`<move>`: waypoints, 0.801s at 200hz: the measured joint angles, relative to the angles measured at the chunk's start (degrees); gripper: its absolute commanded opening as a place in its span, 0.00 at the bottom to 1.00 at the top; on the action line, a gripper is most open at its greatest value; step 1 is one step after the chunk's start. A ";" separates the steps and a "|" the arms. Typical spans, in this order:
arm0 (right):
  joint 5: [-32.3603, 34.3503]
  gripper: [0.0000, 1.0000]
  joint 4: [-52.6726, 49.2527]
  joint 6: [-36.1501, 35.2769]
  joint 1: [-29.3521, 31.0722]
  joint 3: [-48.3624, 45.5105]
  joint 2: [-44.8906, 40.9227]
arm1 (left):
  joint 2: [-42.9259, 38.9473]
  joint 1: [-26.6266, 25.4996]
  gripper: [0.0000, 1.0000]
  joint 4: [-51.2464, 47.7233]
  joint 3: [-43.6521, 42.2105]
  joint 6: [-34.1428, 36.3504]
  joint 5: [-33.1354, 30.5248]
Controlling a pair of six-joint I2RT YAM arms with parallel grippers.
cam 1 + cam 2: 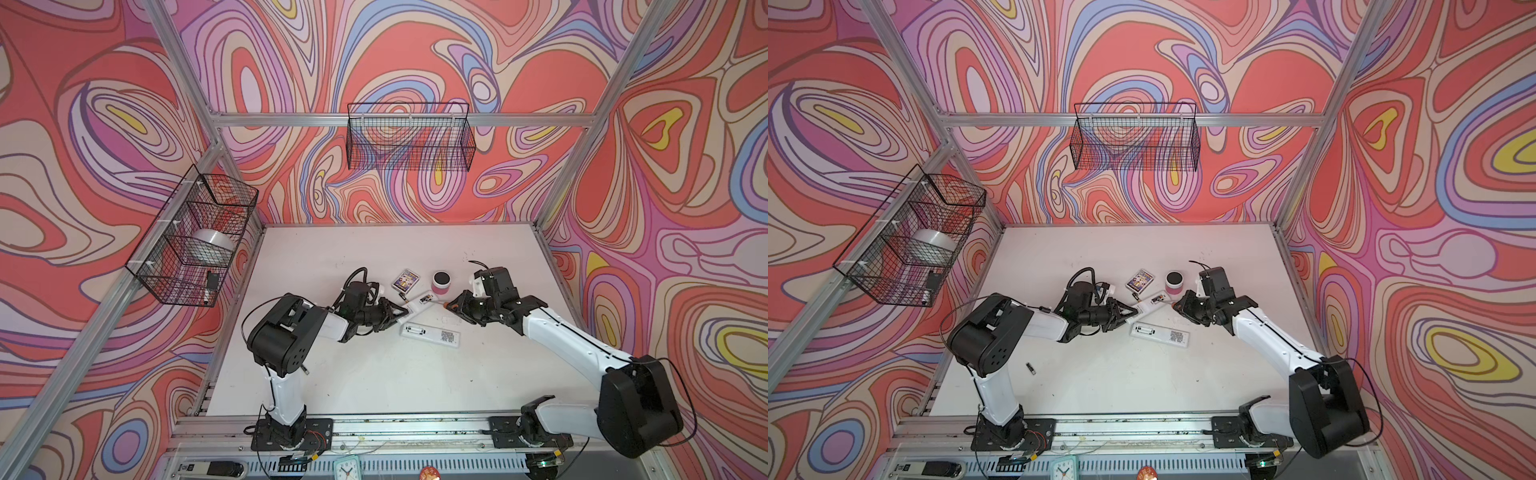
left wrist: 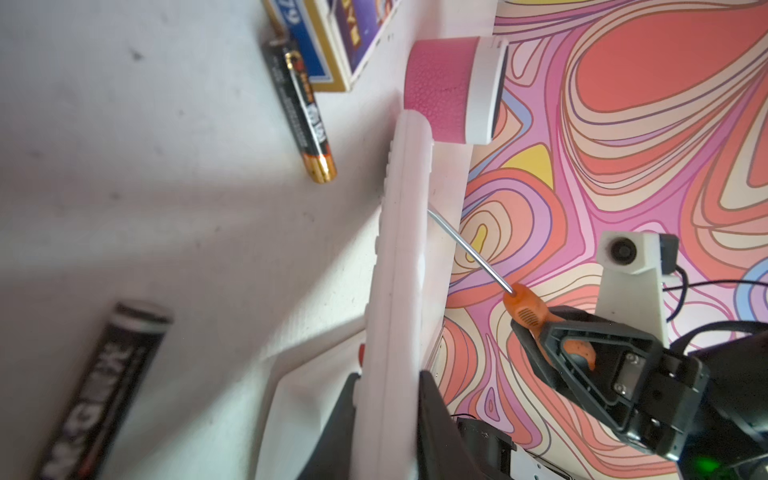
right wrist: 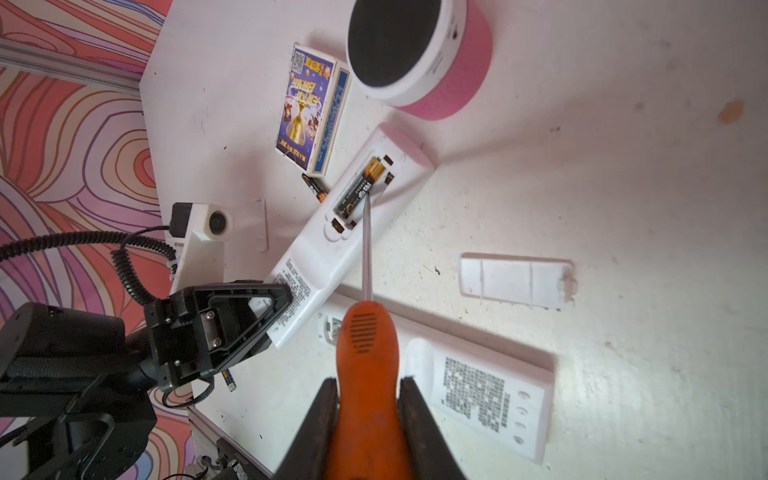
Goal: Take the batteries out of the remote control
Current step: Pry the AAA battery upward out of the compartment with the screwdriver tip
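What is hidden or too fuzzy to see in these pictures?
- Left wrist view: the held remote shows edge-on, hiding its battery slots and the screwdriver tip.
- Left wrist view: a loose battery is blurred and cut off at the edge.
- Right wrist view: the screwdriver handle covers part of the battery end of the second remote.
- Both top views: too small to tell what sits in the held remote's slots.
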 measured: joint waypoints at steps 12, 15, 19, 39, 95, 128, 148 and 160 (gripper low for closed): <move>-0.33 0.05 -0.83 -1.09 -0.07 2.21 2.01 | 0.02 0.22 0.15 0.11 0.26 0.11 0.02; -0.37 0.05 -0.87 -1.31 -0.07 2.45 2.29 | 0.02 0.26 0.14 0.11 0.28 0.11 0.04; -0.46 0.05 -0.83 -1.53 -0.07 2.58 2.49 | 0.02 0.28 0.14 0.09 0.31 0.11 0.09; -0.66 0.04 1.16 -2.03 -0.09 0.76 1.73 | 0.50 0.31 0.11 0.37 0.50 -0.13 1.07; -1.68 0.04 19.02 1.33 -0.87 -13.07 -2.91 | 8.00 0.52 0.10 14.29 0.61 -9.18 4.63; -2.71 0.05 26.84 4.28 -1.33 -17.75 -3.37 | 10.88 0.59 0.10 20.70 0.55 -14.64 5.16; -5.25 0.05 28.79 5.29 -1.09 -19.04 -3.19 | 10.88 0.39 0.11 21.20 0.52 -16.06 5.53; -5.95 0.04 29.16 5.49 -1.25 -19.15 -3.21 | 10.88 0.42 0.11 21.46 0.37 -16.52 5.70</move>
